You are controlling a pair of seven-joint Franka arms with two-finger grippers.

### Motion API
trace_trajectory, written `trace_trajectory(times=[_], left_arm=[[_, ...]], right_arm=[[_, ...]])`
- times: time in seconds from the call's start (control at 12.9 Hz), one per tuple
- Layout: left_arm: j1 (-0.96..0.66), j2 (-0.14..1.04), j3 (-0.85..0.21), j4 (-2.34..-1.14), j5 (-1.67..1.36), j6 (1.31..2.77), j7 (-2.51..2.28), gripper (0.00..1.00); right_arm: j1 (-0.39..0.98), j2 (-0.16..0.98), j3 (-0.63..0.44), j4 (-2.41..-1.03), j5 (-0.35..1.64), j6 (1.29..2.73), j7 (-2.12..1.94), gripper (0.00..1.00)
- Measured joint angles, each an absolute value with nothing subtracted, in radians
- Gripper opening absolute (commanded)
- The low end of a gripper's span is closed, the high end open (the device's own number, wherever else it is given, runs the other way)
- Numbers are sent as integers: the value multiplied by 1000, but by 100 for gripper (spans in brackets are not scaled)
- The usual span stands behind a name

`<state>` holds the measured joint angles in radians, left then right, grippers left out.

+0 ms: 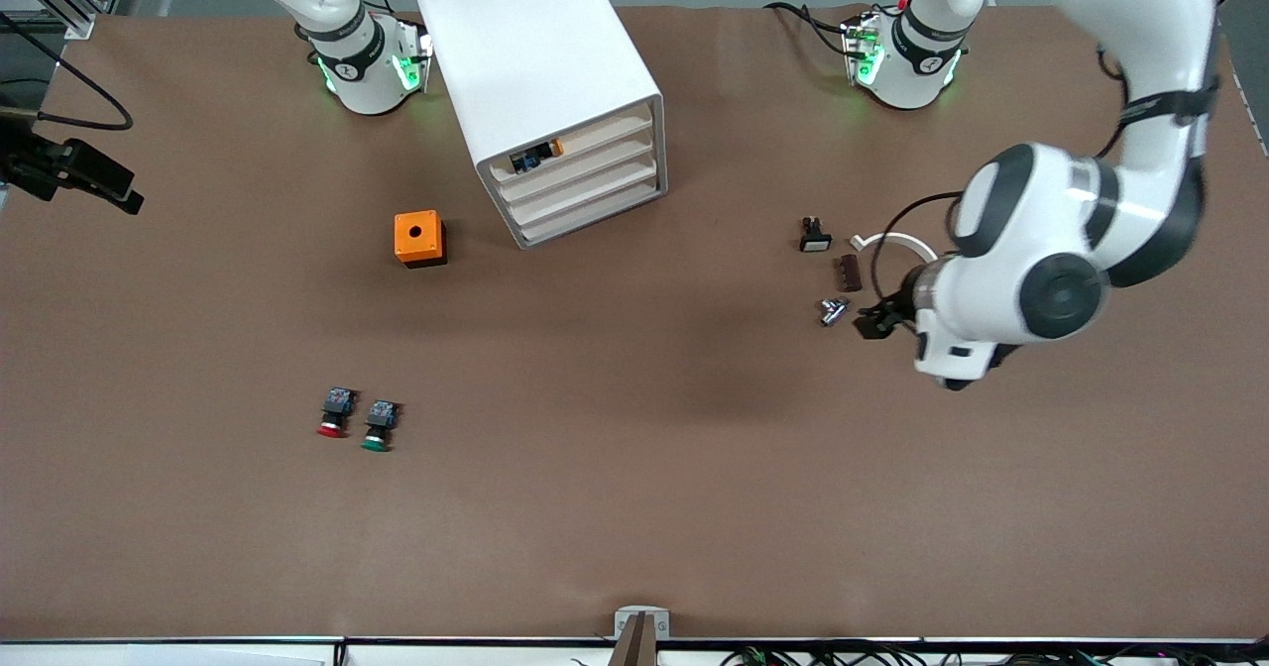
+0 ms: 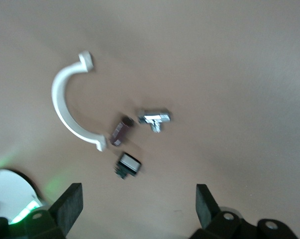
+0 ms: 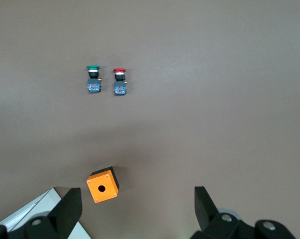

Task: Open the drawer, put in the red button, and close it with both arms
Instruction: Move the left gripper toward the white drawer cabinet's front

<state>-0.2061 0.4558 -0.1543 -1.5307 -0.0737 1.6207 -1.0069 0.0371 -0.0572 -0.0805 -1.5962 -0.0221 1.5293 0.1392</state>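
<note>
The matt brown table covering (image 1: 634, 507) looks smooth, like paper or felt. The boxy white cabinet (image 1: 540, 61) and curved white clip (image 2: 65, 104) look like smooth plastic. The small chrome fitting (image 2: 154, 118) is glossy metal; the orange box (image 1: 418, 237) is matt plastic.

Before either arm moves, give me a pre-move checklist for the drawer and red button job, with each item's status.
1. The red button lies free on the table beside the green button: ok.
2. The drawer, second from the top of the cabinet, is shut and must be opened first: not ok.
3. The left gripper is open and empty, over the small parts at the left arm's end: ok.
4. The right gripper is open and empty, over the table near the orange box: ok.
5. The orange box does not block the way to the drawer front: ok.
</note>
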Motion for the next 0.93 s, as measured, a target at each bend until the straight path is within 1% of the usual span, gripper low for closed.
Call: trace_trajectory(times=[0.23, 0.54, 0.93], left_arm=[[-286, 536, -156, -1523, -134, 1664, -1206, 100], [-391, 639, -159, -1475, -172, 1680, -1506, 100], [-483, 675, -159, -1464, -349, 1679, -1778, 100]], right_arm=[[24, -42, -82, -1596, -21, 1529, 139, 100], [15, -34, -82, -1597, 19, 1528, 142, 100], [10, -34, -82, -1597, 20, 1528, 142, 100]])
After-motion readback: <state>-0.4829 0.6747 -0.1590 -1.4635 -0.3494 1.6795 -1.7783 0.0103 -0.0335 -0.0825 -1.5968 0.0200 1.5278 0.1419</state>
